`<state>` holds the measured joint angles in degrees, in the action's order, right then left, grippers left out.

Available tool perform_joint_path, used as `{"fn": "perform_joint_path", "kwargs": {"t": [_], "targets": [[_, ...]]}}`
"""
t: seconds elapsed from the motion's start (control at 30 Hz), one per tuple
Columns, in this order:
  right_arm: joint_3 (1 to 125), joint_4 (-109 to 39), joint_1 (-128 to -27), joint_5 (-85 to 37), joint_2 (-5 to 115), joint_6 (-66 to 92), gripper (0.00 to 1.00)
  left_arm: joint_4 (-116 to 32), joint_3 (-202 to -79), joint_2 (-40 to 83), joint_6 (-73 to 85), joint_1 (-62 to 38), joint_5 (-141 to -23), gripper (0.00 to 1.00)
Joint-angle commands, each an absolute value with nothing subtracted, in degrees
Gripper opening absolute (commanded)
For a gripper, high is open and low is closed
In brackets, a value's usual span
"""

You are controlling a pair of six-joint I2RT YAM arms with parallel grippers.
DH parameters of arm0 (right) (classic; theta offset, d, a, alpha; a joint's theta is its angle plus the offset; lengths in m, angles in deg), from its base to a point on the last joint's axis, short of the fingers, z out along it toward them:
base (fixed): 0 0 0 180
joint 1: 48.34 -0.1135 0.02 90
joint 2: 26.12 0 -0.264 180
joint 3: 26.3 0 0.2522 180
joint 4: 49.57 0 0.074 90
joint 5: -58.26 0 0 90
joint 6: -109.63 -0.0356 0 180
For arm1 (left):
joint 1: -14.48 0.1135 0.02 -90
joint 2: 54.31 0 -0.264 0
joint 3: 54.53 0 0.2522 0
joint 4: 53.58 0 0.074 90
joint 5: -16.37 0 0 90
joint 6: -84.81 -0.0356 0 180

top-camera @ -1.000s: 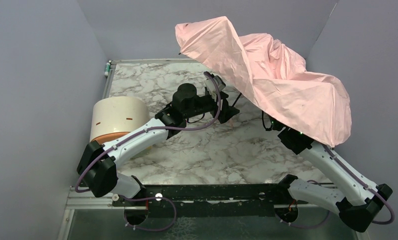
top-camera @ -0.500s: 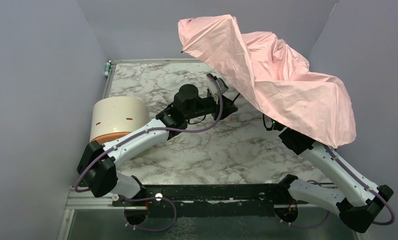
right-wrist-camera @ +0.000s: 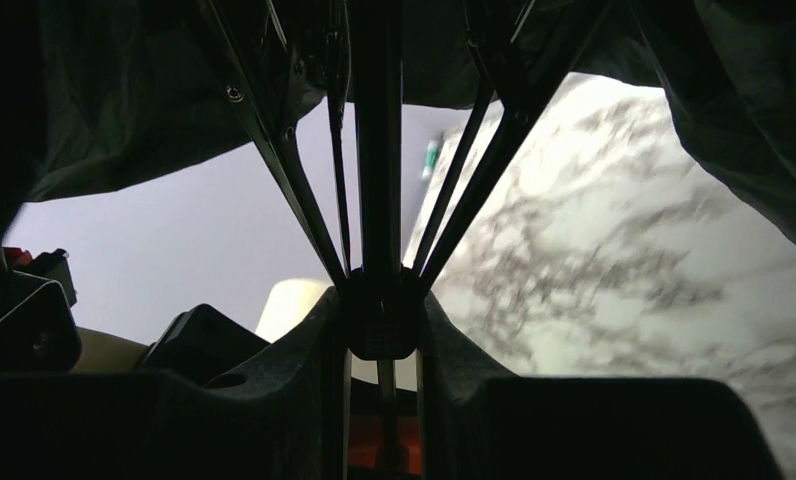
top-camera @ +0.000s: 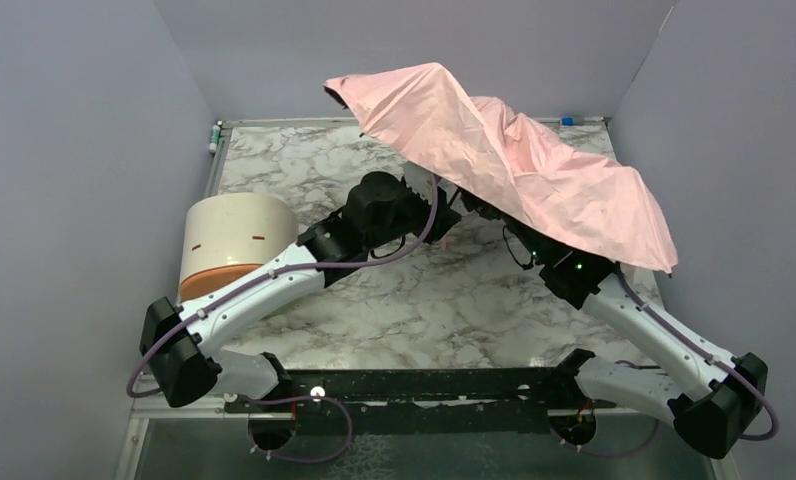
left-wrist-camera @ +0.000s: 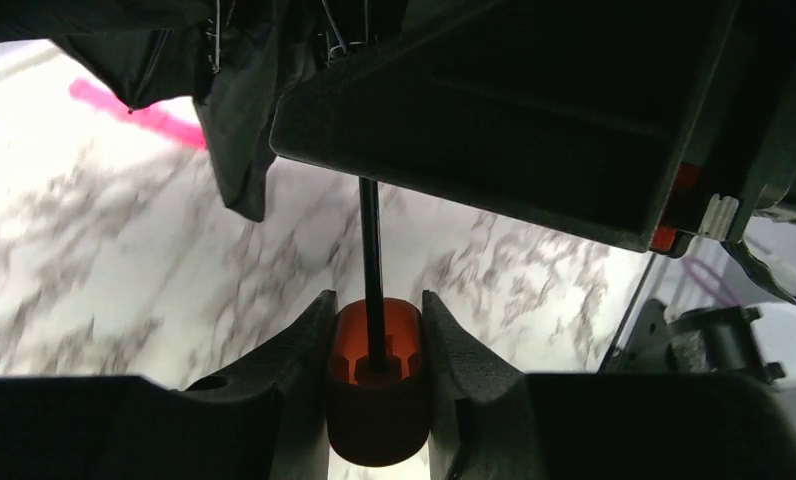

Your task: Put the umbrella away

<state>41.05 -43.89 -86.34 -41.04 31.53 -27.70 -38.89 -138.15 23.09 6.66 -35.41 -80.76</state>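
Observation:
The umbrella (top-camera: 519, 170) hangs open above the table's back right, its pale pink canopy sagging and creased. In the left wrist view my left gripper (left-wrist-camera: 376, 302) is shut on the umbrella's small handle (left-wrist-camera: 376, 385), with the thin black shaft (left-wrist-camera: 371, 250) rising from it. From above, the left gripper (top-camera: 446, 212) sits just under the canopy's near edge. My right gripper (right-wrist-camera: 379, 300) is shut on the black sliding hub (right-wrist-camera: 379, 322) on the shaft, where the ribs fan out. Seen from above, the right gripper (top-camera: 519, 245) reaches under the canopy, its fingertips hidden.
A cream cylinder with an orange end (top-camera: 236, 245) lies at the table's left beside the left arm. A bright pink strip (left-wrist-camera: 139, 112) lies on the marble under the canopy. Grey walls stand close on the left, back and right.
My left gripper has shut on the handle. The canopy has dropped lower and swung left. Both arms have shifted, the right wrist moving left.

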Motion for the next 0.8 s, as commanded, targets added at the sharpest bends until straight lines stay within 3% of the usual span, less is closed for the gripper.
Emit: {"fn": "perform_joint_path", "kwargs": {"t": [0.0,0.33,0.77], "targets": [[33.61,-49.62,-89.6,-25.38,32.38,-41.3,0.01,-34.84,-135.23,18.62,8.55,-36.48,-64.39,0.0],[21.49,-57.27,-95.04,-22.57,34.01,-52.97,0.01,-24.34,-127.93,15.19,15.83,-39.96,-52.49,0.0],[18.14,-61.49,-101.43,-27.12,35.56,-55.17,0.01,-25.22,-126.86,17.22,18.06,-40.28,-46.62,0.0]]}}
